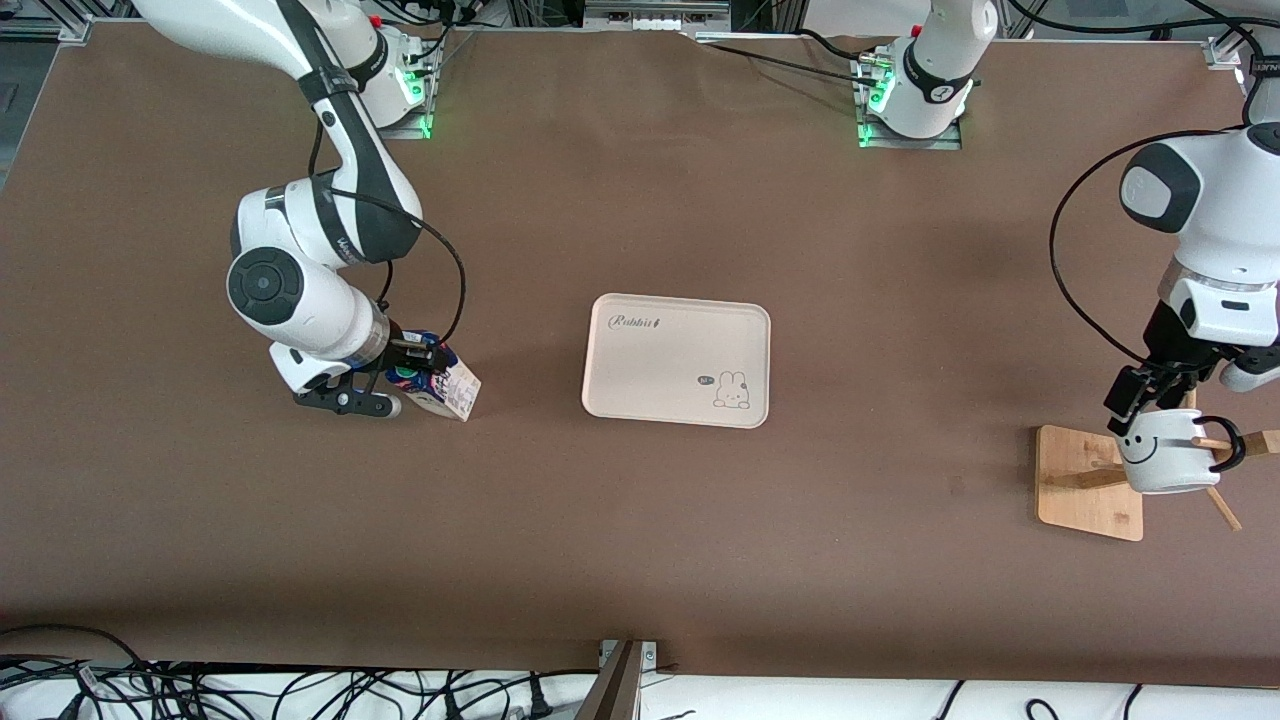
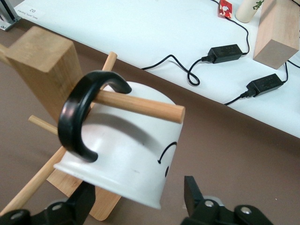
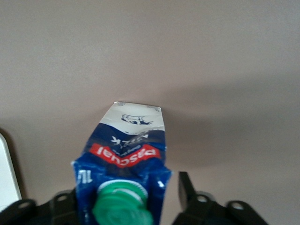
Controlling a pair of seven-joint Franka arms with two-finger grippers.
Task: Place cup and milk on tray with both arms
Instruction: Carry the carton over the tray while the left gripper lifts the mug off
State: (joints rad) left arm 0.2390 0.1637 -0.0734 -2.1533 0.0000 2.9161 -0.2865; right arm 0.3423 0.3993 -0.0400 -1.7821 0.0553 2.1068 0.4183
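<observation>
Bamboo stand base [image 1: 1088, 482] sits nearest the camera edge, at the left arm's end of the desk. Left gripper [image 1: 1150, 402] straddles the cup [image 1: 1168, 452] rim, fingers apart, nothing clamped; cup's handle [image 2: 79, 115] hangs on a peg [image 2: 140, 106]. Risk: pulling crosswise snags the handle, tips the stand.

Right gripper [image 1: 400, 385] brackets the milk [image 1: 445, 382], gap on one side, no firm hold; carton could topple. Tray [image 1: 677, 360] mid-desk, bare.

The tray [image 1: 676, 360] lies mid-table. The milk [image 1: 445, 382] stands toward the right arm's end; the cup [image 1: 1168, 452] hangs on a wooden stand [image 1: 1085, 482] toward the left arm's end.
</observation>
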